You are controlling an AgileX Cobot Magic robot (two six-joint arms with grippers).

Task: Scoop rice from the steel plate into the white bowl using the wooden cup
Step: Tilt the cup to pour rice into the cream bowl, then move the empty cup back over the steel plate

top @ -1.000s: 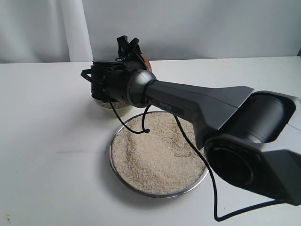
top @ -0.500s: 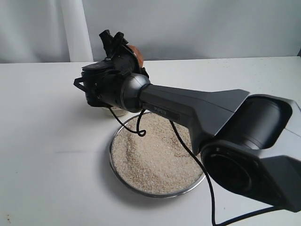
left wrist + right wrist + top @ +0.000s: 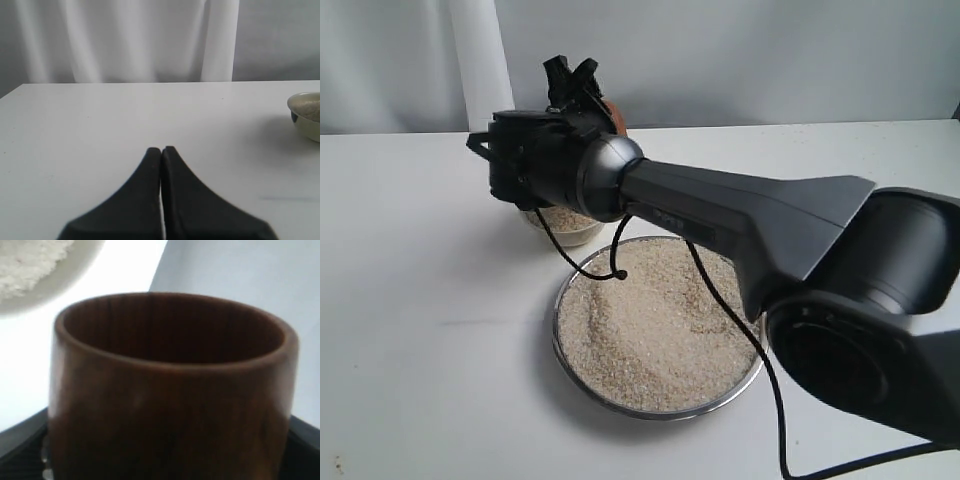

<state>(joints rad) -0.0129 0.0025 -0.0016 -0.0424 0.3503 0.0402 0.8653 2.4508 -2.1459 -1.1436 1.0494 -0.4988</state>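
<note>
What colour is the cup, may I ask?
The wooden cup is grained dark reddish-brown; see right wrist view.

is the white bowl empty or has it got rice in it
Holds rice: pale grains show inside the bowl in two views.

We see our right arm [image 3: 750, 215] as matte dark grey, with a rounded wrist joint and a thin black cable [image 3: 618, 276] trailing from it. Our left end effector [image 3: 161, 150] has black, tapered fingers [image 3: 135, 205].

Probably lab: white table [image 3: 420, 300], curtain [image 3: 125, 40]
</note>
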